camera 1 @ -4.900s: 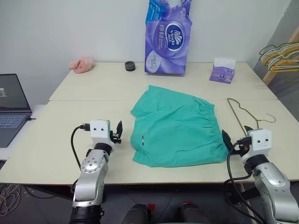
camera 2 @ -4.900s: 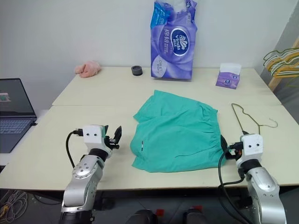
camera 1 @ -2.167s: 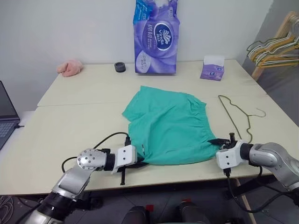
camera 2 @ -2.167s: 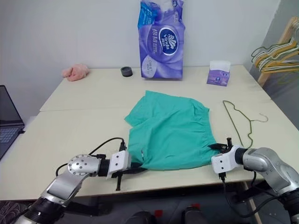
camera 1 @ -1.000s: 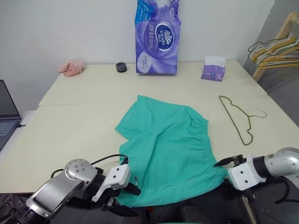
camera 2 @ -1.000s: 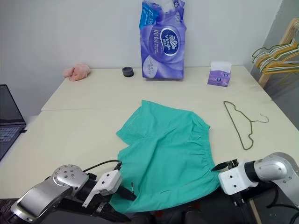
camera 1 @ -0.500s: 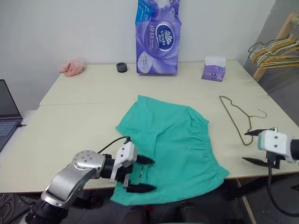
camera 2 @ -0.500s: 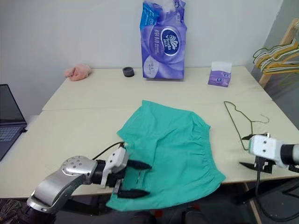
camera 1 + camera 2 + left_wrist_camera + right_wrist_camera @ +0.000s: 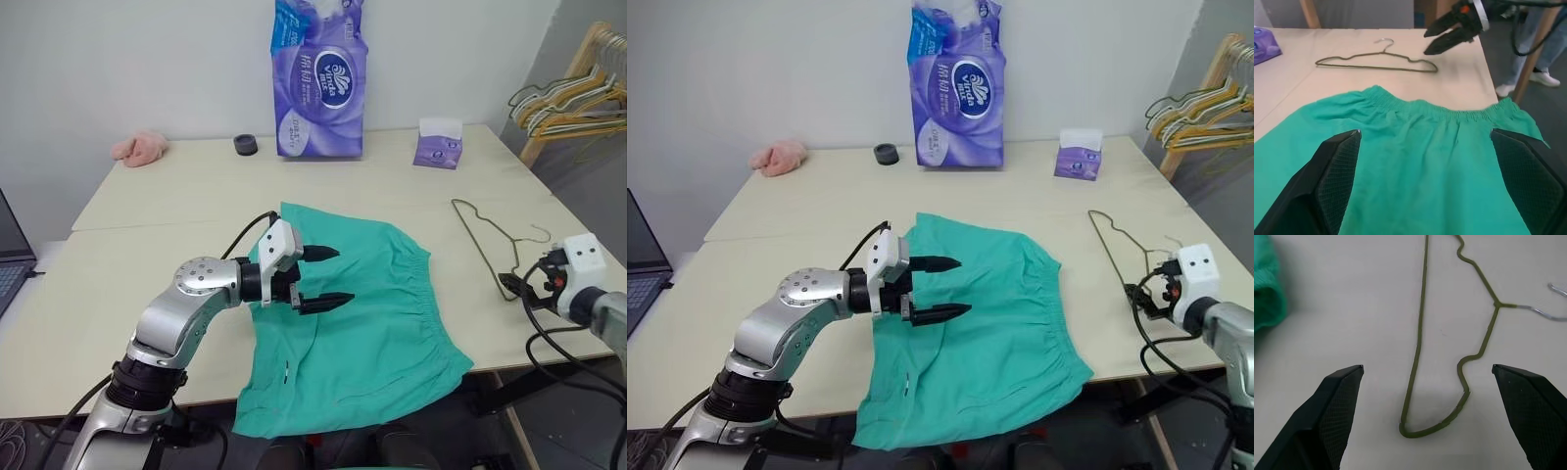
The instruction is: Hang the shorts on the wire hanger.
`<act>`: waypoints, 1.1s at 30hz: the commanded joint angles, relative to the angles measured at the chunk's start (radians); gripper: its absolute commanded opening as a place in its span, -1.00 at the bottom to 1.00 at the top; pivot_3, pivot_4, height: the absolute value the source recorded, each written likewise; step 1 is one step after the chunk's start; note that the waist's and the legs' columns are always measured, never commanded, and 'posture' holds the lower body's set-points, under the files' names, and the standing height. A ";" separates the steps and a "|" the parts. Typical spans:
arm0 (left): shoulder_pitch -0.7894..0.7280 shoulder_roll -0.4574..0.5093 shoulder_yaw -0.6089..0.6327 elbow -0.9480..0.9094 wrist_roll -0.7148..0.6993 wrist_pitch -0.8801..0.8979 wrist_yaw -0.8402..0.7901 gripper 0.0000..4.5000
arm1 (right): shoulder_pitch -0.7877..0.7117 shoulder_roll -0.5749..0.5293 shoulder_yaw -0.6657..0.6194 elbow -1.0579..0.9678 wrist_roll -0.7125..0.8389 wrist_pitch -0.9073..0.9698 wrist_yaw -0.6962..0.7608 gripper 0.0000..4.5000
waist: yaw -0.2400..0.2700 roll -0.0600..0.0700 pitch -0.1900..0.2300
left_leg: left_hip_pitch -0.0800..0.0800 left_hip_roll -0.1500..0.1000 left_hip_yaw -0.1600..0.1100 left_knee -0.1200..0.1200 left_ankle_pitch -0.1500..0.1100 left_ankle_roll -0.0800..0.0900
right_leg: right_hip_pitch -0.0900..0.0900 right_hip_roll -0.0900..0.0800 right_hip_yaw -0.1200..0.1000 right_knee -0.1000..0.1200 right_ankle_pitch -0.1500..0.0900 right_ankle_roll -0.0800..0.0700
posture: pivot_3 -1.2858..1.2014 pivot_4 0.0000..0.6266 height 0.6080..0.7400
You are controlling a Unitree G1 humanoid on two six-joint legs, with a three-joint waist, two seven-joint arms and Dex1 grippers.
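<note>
Across a pale cream surface (image 9: pixel 176 196) backed by a white wall, found the teal-green fabric shorts with the gathered elastic waistband (image 9: pixel 382 323) lying flat in the lower middle of the frame, their lowest hem drooping off the surface's bottom edge. Saw the thin olive-gold wire hanger with its curved hook (image 9: pixel 1497 305) flat on the surface at the right of the frame, near the waistband side of the shorts but apart from them.

Compared with a second before and noted the change. Back then, had the right tool already clear of the shorts at the right of the frame, and the left tool low in the frame, at the lower left corner of the shorts, which already hung off that edge. Now found both corners free. Spotted the left tool (image 9: pixel 343 274) lifted to the middle of the frame, over the left part of the shorts, black fingers wide apart with nothing between them. Found the right tool (image 9: pixel 1426 43) still at the right of the frame, just above the lower end of the wire hanger, fingers also spread and empty, one on either side of the wire in the right wrist view.

Read this as the repositioning of the shorts finished and the fetching of the hanger begun. Judged the next move to be a careful pinch on a thin wire lying flush on the surface, liable to slip. Counted nothing hung yet.
</note>
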 commanded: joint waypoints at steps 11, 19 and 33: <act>-0.017 -0.033 -0.046 0.010 0.060 -0.094 -0.040 1.00 | -0.264 -0.011 0.110 0.579 -0.114 -0.126 -0.027 0.92 | -0.018 -0.001 -0.017 | 0.001 0.001 0.006 0.000 -0.002 0.003 | -0.001 0.004 0.008 0.000 0.001 0.001 | -0.09 -0.96 1.00; -0.011 -0.034 -0.053 -0.019 0.058 -0.079 -0.025 1.00 | -0.221 0.006 0.181 0.605 -0.117 -0.013 0.055 -0.19 | -0.022 -0.015 -0.036 | 0.002 0.002 0.004 0.000 -0.003 0.003 | 0.001 0.004 0.006 -0.001 0.001 0.001 | -0.09 -0.93 1.00; -0.023 -0.059 -0.023 -0.005 0.060 -0.039 0.054 1.00 | -0.144 0.014 0.188 0.412 -0.165 -0.113 -0.031 -0.99 | -0.021 -0.020 -0.051 | 0.015 0.003 0.003 0.000 -0.009 0.005 | 0.018 0.004 0.006 -0.013 0.001 0.002 | -0.09 -0.91 1.00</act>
